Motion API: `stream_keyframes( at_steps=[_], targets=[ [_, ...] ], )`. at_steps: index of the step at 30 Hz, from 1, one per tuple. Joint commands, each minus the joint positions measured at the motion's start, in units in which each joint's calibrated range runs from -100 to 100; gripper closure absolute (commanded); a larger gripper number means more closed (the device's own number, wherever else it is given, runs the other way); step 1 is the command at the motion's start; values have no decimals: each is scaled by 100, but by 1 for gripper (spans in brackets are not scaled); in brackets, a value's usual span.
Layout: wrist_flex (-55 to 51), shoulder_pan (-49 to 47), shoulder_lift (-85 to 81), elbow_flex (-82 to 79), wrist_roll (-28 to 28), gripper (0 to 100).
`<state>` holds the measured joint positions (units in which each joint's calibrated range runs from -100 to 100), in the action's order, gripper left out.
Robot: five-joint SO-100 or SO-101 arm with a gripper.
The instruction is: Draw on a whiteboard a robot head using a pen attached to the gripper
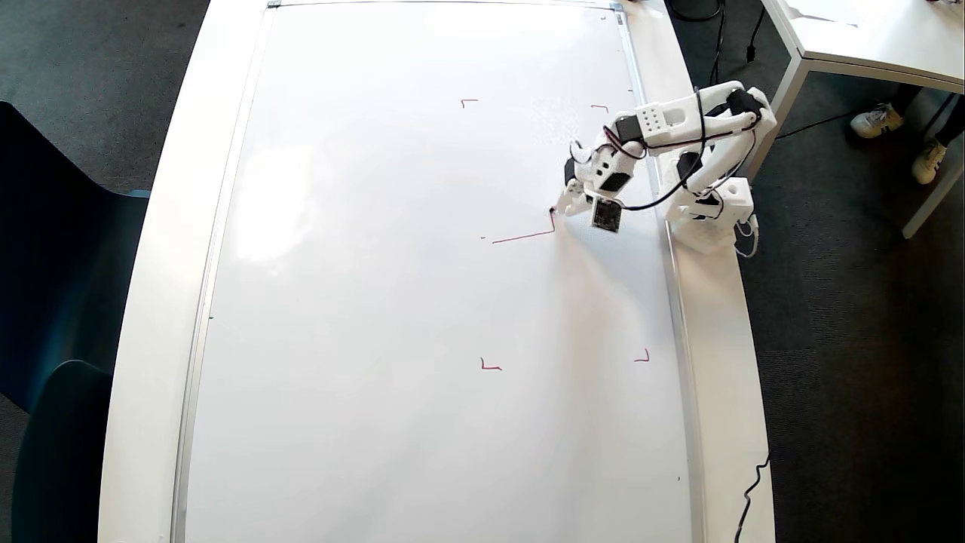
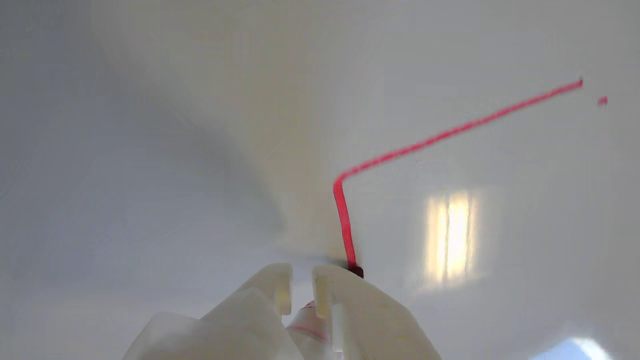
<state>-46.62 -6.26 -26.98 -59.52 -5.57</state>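
The whiteboard [image 1: 377, 302] lies flat and fills most of the overhead view. Of the robot head [image 1: 524, 237], one long red stroke shows, meeting a short stroke at a corner [image 2: 340, 181]. My white gripper [image 1: 567, 204] hangs over the board's right part, at the end of the short stroke. In the wrist view the gripper [image 2: 302, 280] is shut on the pen [image 2: 307, 325], which sits between the two white fingers [image 2: 272, 285]. The pen's tip [image 2: 356, 272] touches the board where the red stroke ends.
Small red corner marks [image 1: 469, 101] [image 1: 599, 107] [image 1: 490, 366] [image 1: 642, 358] frame the drawing area. The arm's base [image 1: 709, 222] stands on the table's right rim. Another white table [image 1: 867, 38] and someone's shoes [image 1: 874, 119] are at top right. A dark blue chair [image 1: 45, 317] is at the left.
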Motion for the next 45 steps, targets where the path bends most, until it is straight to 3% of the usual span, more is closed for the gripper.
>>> stream_keyframes(
  at_steps=[1, 22, 45],
  targets=[
    [-38, 313, -132, -8, 53, 99],
    [-29, 1808, -90, 83, 257, 99],
    [57, 2913, 1889, 1962, 456, 99]
  ],
)
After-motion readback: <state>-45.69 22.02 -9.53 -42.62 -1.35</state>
